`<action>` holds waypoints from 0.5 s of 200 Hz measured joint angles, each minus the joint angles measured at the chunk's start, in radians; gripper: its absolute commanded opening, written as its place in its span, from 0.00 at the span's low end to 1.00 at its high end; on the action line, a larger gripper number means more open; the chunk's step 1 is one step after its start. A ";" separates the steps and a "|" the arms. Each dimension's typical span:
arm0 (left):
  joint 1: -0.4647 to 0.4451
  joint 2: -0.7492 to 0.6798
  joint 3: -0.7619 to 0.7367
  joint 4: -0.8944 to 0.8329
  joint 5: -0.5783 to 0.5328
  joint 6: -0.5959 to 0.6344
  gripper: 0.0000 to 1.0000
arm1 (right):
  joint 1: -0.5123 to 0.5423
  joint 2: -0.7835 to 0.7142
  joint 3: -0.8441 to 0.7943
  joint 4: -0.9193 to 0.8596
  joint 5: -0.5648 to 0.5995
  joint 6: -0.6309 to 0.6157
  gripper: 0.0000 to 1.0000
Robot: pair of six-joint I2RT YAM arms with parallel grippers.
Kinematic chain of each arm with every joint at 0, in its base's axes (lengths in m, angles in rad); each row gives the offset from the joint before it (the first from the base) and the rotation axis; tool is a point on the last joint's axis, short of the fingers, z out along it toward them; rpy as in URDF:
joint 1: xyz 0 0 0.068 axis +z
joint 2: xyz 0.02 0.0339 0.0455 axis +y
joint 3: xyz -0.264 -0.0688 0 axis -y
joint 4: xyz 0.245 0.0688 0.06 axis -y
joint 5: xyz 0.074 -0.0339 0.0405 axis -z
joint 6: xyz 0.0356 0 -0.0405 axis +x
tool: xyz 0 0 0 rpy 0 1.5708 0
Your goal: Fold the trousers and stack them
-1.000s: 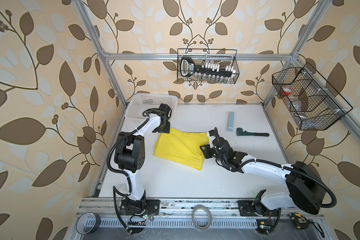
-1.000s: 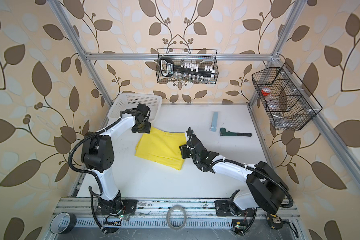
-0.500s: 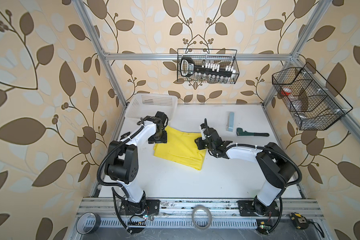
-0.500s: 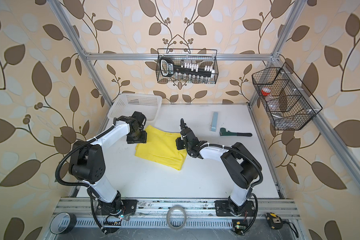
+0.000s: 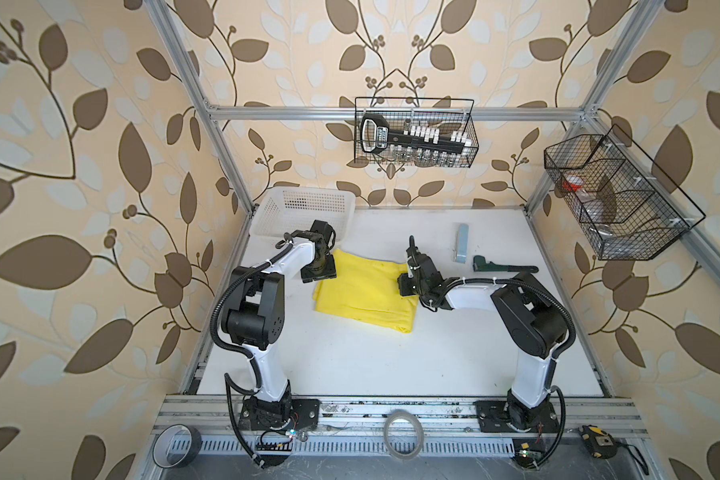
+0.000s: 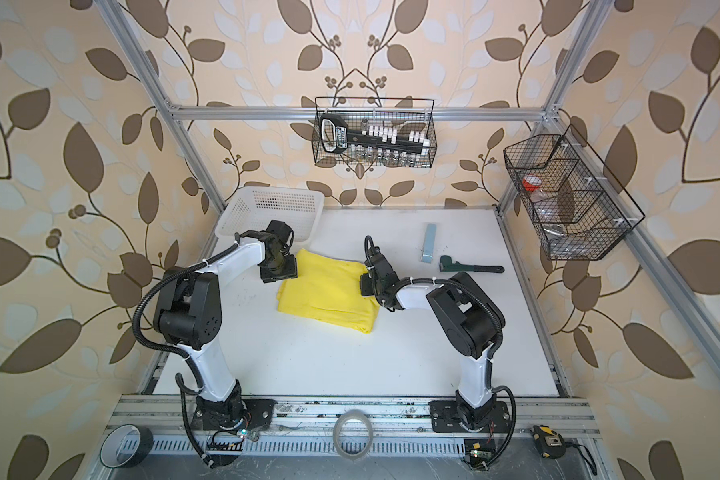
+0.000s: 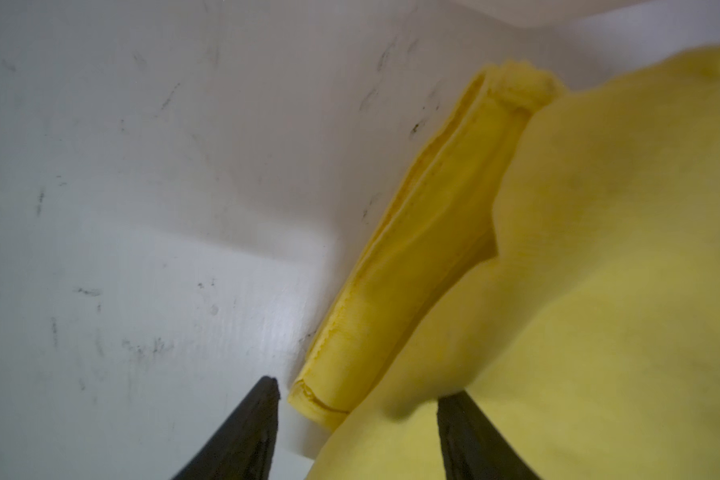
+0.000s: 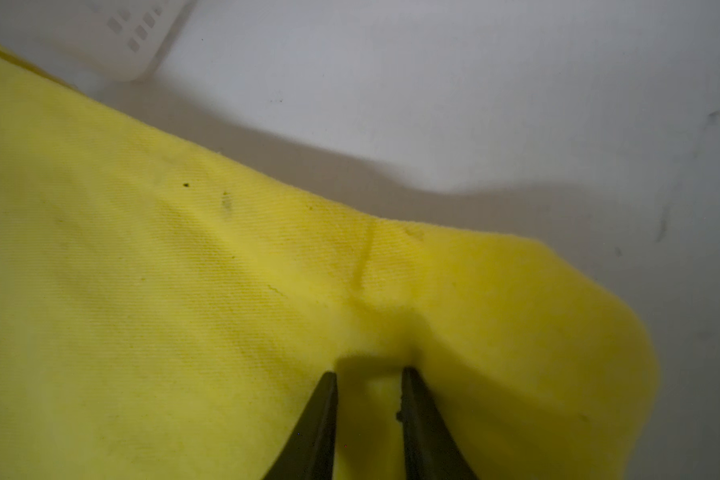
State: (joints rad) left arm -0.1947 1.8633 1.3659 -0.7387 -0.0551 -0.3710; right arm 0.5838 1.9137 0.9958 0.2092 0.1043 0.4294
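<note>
The yellow trousers (image 5: 364,293) (image 6: 329,293) lie folded in a flat rectangle on the white table in both top views. My left gripper (image 5: 319,272) (image 7: 358,399) hangs at their far left corner. It is open, and the layered hem of the trousers (image 7: 412,257) lies between its wide-set fingers. One finger is over bare table, the other against the cloth. My right gripper (image 5: 405,284) (image 8: 368,372) sits on the right edge, shut on a puckered pinch of the trousers (image 8: 184,291).
A white basket (image 5: 304,208) stands at the back left, just behind the left gripper. A blue-grey block (image 5: 461,243) and a pipe wrench (image 5: 504,266) lie at the back right. Wire baskets (image 5: 416,133) hang on the walls. Tape rolls (image 5: 403,434) lie along the front rail.
The left gripper stayed near the trousers' far left corner. The right arm pulled its elbow back, and its gripper shifted slightly toward the far right edge.
</note>
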 measured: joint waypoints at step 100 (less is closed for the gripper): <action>-0.001 0.094 0.016 0.032 0.022 -0.047 0.46 | -0.045 -0.111 -0.051 -0.052 -0.050 -0.012 0.36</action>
State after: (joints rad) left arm -0.1955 1.9575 1.3815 -0.7067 -0.0330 -0.4179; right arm 0.5385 1.8027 0.9451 0.1570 0.0547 0.4171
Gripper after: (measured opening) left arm 0.470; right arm 0.349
